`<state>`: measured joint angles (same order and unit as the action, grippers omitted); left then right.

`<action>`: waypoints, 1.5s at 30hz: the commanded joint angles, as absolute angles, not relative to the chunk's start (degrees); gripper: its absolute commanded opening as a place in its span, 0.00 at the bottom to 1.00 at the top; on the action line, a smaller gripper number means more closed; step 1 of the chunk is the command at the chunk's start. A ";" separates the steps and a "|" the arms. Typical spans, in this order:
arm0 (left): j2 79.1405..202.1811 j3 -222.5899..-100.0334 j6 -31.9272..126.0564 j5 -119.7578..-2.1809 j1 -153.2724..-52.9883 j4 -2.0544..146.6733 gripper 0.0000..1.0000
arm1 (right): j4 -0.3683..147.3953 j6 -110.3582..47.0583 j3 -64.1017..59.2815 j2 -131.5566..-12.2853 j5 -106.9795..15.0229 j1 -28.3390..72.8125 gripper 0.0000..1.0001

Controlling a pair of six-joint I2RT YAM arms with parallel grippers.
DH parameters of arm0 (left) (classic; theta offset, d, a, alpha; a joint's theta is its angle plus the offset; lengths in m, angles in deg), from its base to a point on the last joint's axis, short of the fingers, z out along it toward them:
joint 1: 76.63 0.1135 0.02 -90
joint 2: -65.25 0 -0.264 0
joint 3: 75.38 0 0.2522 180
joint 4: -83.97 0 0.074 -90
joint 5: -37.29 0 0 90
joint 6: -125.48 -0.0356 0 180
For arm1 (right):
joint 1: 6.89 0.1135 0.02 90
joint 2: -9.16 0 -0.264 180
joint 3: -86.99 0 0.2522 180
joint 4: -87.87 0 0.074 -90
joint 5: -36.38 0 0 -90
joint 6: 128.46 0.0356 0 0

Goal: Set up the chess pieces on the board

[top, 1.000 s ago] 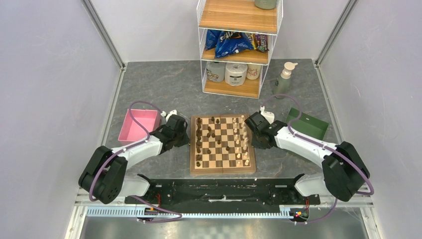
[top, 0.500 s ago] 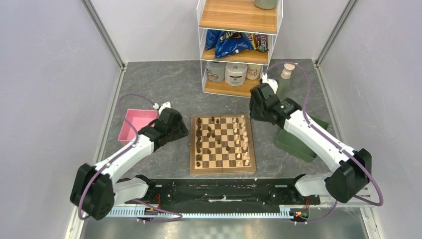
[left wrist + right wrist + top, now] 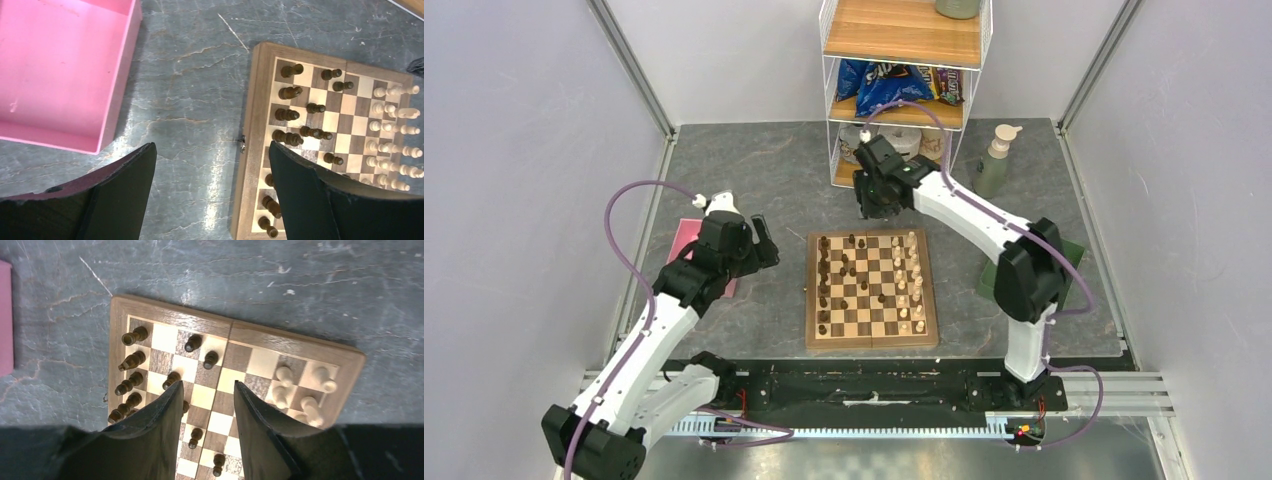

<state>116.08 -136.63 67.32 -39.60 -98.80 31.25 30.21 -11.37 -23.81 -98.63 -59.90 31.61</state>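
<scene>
The board (image 3: pixel 871 340) sat mid-tabletop (image 3: pixel 754 180), chess pieces (image 3: pixel 824 290) crowded along both sides; the right end effector (image 3: pixel 207 386) hung narrowly parted and empty above its far edge, the left end effector (image 3: pixel 212 150) wide and empty, any careless descent likely to topple close-packed neighbours

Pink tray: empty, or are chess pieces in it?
Empty where visible: the pink tray shows only bare floor in the left wrist view; its left edge is cropped.
</scene>
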 commanded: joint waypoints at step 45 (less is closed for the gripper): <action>115.97 -137.04 62.28 -37.04 -93.64 28.11 0.90 | 19.45 -13.46 -45.24 -121.64 -62.41 37.23 0.33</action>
